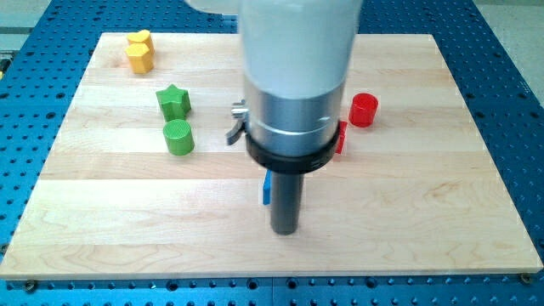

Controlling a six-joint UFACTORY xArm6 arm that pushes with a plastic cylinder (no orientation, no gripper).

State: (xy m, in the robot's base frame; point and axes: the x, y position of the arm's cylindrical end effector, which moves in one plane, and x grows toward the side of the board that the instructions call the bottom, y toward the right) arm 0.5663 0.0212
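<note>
My tip (284, 230) rests on the wooden board (127, 221) a little below the board's middle. A blue block (266, 188) shows as a thin sliver just left of the rod and seems to touch it; most of it is hidden and its shape cannot be made out. A red block (341, 138) peeks out right of the arm's body, mostly hidden. A red cylinder (364, 110) stands farther right. A green star (173, 102) and a green cylinder (178, 137) sit to the view's left.
Two yellow blocks (139, 51) touch each other at the board's top left corner. The blue perforated table (510, 85) surrounds the board. The arm's broad white and silver body (297, 76) hides the board's top centre.
</note>
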